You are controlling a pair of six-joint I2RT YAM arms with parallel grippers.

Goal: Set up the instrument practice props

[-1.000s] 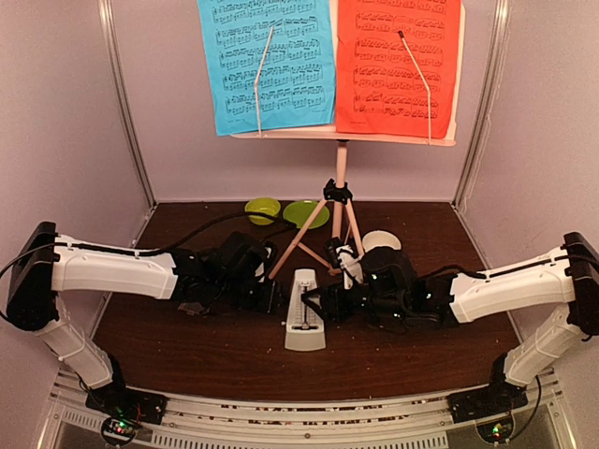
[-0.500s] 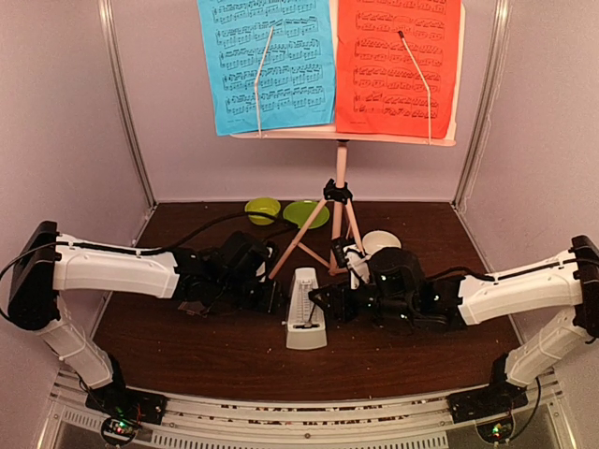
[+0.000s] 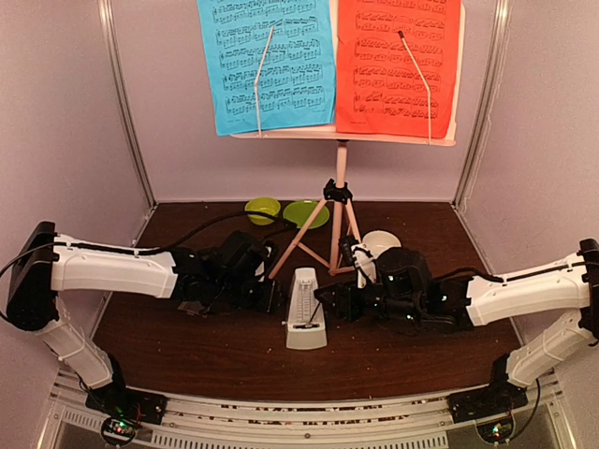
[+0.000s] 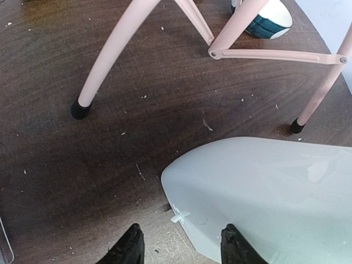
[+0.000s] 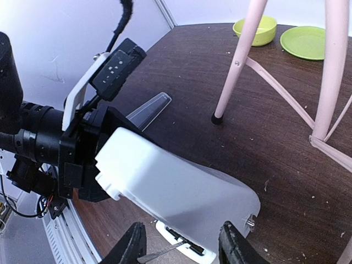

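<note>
**Both grippers flank the metronome under the music stand**

The left gripper (image 4: 181, 245) stands half open with nothing between its fingers. A corner of the white metronome (image 4: 264, 192) lies just ahead of them and to their right, and I cannot tell whether it touches them. Farther ahead stand the pink tripod legs of the music stand (image 4: 110, 60), and beyond those a small white bowl (image 4: 264, 22) with a dark band.

The right gripper (image 5: 181, 242) is also parted. The metronome's low end sits just in front of the gap, with brown table (image 5: 275, 110) showing at either side, so no grip is seen. The green bowl (image 5: 254, 30) and green plate (image 5: 308, 41) lie well ahead of it, past the stand's legs.

From above, the metronome (image 3: 305, 313) stands upright between the two grippers. The blue page (image 3: 267, 61) and red page (image 3: 398, 61) rest side by side on the stand's desk, high above both tools. Each is printed with staves of notes; any words are too small to read.
</note>
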